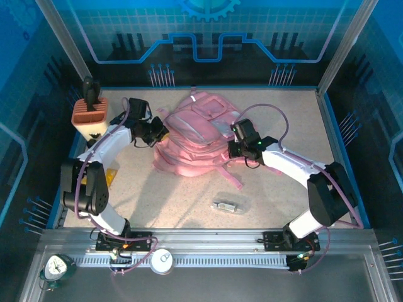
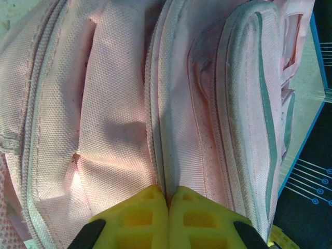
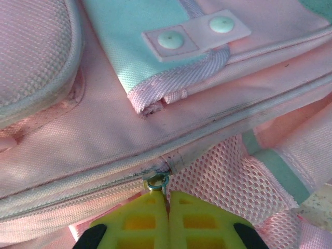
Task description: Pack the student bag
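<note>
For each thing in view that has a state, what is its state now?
student bag: lying slumped, held by both grippers.
left gripper: shut on student bag seam.
right gripper: shut on zip pull.
orange holder: upright, black tool standing inside.
clear packet: lying flat, untouched.

The student bag (image 1: 192, 135) lies on the table (image 1: 283, 189), toward its far middle. The left gripper (image 1: 160, 134) is against the bag's left side and the right gripper (image 1: 234, 146) against its right side, at a zip pull (image 3: 157, 181). A holder (image 1: 90, 113) stands well left of the bag, and a small packet (image 1: 227, 205) lies in front of it, apart, with a clock (image 1: 56, 267) far nearer and leftward.
</note>
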Controlling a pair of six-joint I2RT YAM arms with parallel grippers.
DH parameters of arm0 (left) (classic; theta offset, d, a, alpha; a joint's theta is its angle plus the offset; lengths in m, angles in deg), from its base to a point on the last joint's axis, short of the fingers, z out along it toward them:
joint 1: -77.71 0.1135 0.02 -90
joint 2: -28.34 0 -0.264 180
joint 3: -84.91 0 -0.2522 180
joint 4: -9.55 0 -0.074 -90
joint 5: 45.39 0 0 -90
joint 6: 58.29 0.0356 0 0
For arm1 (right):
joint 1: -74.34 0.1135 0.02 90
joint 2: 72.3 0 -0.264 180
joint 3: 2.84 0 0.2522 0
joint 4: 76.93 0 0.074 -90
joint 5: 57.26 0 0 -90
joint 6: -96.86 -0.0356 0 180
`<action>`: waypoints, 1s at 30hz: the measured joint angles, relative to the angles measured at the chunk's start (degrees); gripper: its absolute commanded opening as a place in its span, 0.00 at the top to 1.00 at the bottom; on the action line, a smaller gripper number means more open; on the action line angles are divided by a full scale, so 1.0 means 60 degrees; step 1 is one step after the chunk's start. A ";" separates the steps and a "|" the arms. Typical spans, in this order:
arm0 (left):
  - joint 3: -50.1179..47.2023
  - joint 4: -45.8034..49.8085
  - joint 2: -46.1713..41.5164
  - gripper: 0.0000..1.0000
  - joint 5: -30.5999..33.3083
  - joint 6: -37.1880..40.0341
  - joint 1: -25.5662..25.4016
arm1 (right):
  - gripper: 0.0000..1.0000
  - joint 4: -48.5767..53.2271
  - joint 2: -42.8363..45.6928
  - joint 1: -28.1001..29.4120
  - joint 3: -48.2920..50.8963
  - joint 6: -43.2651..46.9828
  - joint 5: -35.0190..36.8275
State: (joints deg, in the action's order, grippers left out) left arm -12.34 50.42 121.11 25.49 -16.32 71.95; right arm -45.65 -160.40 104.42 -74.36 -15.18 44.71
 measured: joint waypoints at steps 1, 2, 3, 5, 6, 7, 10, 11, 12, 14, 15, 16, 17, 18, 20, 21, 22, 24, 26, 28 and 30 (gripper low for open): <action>0.0000 0.0004 0.0000 0.86 -0.0011 0.0066 0.0047 | 0.63 0.0033 0.0025 0.0000 -0.0004 -0.0025 -0.0106; 0.0000 0.0004 -0.0004 0.73 0.0004 0.0138 0.0098 | 0.60 0.0186 0.0073 -0.0029 -0.0007 -0.0058 -0.0193; 0.0000 0.0004 -0.0004 0.66 0.0033 0.0193 0.0157 | 0.58 0.0368 0.0142 -0.0095 -0.0007 -0.0124 -0.0375; -0.0029 -0.0018 -0.0109 0.59 0.0251 0.0259 0.0266 | 0.51 0.0663 0.0291 -0.0280 -0.0073 -0.0339 -0.0994; -0.0102 -0.0076 -0.0237 0.55 0.0339 0.0270 0.0277 | 0.51 0.0801 0.0310 -0.0364 -0.0178 -0.0437 -0.1293; -0.0215 -0.0087 -0.0437 0.52 0.0466 0.0259 0.0244 | 0.52 0.0933 0.0277 -0.0474 -0.0382 -0.0586 -0.1676; -0.0554 -0.0015 -0.1209 0.46 0.0987 0.0164 -0.0226 | 0.54 0.1071 -0.0248 -0.0699 -0.1333 -0.1071 -0.2871; -0.0674 -0.0025 -0.1483 0.44 0.1206 0.0087 -0.0477 | 0.54 0.1045 -0.0561 -0.0714 -0.1712 -0.1228 -0.3220; -0.0805 -0.0055 -0.1738 0.42 0.1388 0.0004 -0.0718 | 0.54 0.1013 -0.0831 -0.0714 -0.2000 -0.1351 -0.3468; -0.1129 -0.0055 -0.2284 0.39 0.1825 -0.0189 -0.1362 | 0.52 0.0998 -0.1432 -0.0710 -0.2532 -0.1519 -0.3887; -0.1217 -0.0047 -0.2441 0.38 0.2025 -0.0277 -0.1650 | 0.53 0.1005 -0.1716 -0.0710 -0.2754 -0.1552 -0.3993; -0.1242 -0.0018 -0.2554 0.37 0.2277 -0.0372 -0.2004 | 0.54 0.1060 -0.2014 -0.0714 -0.2983 -0.1581 -0.4091; -0.1242 -0.0022 -0.2601 0.36 0.2510 -0.0470 -0.2320 | 0.54 0.1107 -0.2280 -0.0714 -0.3198 -0.1610 -0.4175; -0.1242 -0.0022 -0.2616 0.35 0.2728 -0.0532 -0.2583 | 0.55 0.1151 -0.2535 -0.0714 -0.3399 -0.1628 -0.4269; -0.1242 0.0055 -0.2612 0.30 0.3228 -0.0729 -0.3155 | 0.62 0.1180 -0.3056 -0.0714 -0.3756 -0.1647 -0.4444; -0.1242 0.0106 -0.2608 0.28 0.3432 -0.0827 -0.3370 | 0.64 0.1180 -0.3253 -0.0714 -0.3872 -0.1672 -0.4550; -0.1242 0.0153 -0.2605 0.27 0.3650 -0.0947 -0.3595 | 0.65 0.1177 -0.3457 -0.0714 -0.3985 -0.1683 -0.4659; -0.1242 0.0208 -0.2561 0.24 0.4033 -0.1155 -0.3963 | 0.66 0.1188 -0.3781 -0.0714 -0.4164 -0.1723 -0.4852; -0.1239 0.0259 -0.2433 0.21 0.4404 -0.1337 -0.4313 | 0.79 0.1202 -0.3971 -0.0710 -0.4266 -0.1716 -0.4951; -0.1239 0.0372 -0.2277 0.18 0.4747 -0.1515 -0.4626 | 0.88 0.1246 -0.4047 -0.0714 -0.4313 -0.1752 -0.5027; -0.1231 0.0499 -0.2146 0.15 0.5085 -0.1694 -0.4929 | 0.94 0.1246 -0.4054 -0.0732 -0.4317 -0.1843 -0.5093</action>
State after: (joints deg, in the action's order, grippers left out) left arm -19.73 53.42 108.24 56.01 -26.48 42.38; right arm -38.17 -184.73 100.03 -100.26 -26.24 14.15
